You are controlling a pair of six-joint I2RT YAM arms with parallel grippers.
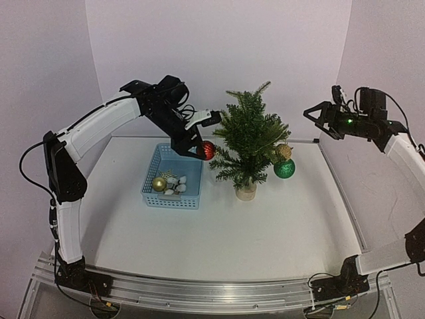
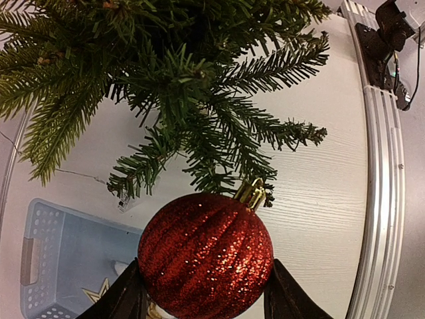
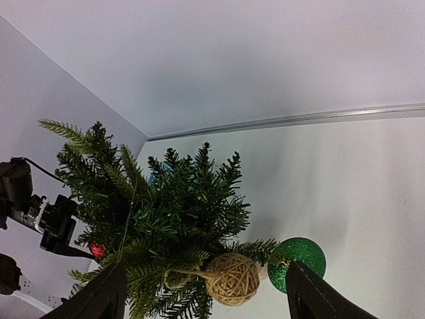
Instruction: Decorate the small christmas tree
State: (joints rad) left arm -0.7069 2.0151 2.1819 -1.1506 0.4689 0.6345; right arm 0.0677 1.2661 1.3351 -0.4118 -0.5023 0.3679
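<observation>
On the white table point(image 1: 265, 226), towards the back and about midway between the arms, stands the small christmas tree point(image 1: 249, 143), upright on its pale round base. Two ornaments hang on its right side: a ball of tan twine point(image 1: 284, 151) and, just below it, a glittery green bauble point(image 1: 284, 169). From the right wrist both show at the lower fringe of the branches, the twine ball point(image 3: 232, 279) just beside the green bauble point(image 3: 299, 262).

The left gripper point(image 1: 202, 149) is clamped on a glittery red bauble point(image 1: 208, 151), one finger on each side, held at the tree's left edge about level with the lower branches. In the left wrist view the red bauble point(image 2: 206, 256) fills the space between the fingers point(image 2: 126, 296), its gold cap point(image 2: 252, 193) pointing towards the tree. Drooping branch tips point(image 2: 219, 176) hang right at the cap, between the ball and the trunk.

Left of the tree, below the left gripper, sits a pale blue basket point(image 1: 154, 179). It holds a gold bauble point(image 1: 159, 184) and a few small white pieces point(image 1: 176, 184); a gold star point(image 2: 96, 292) shows in the wrist view.

The right gripper point(image 1: 319, 119) hangs in the air well apart from the tree on its right, jaws spread wide and empty, facing the foliage
</observation>
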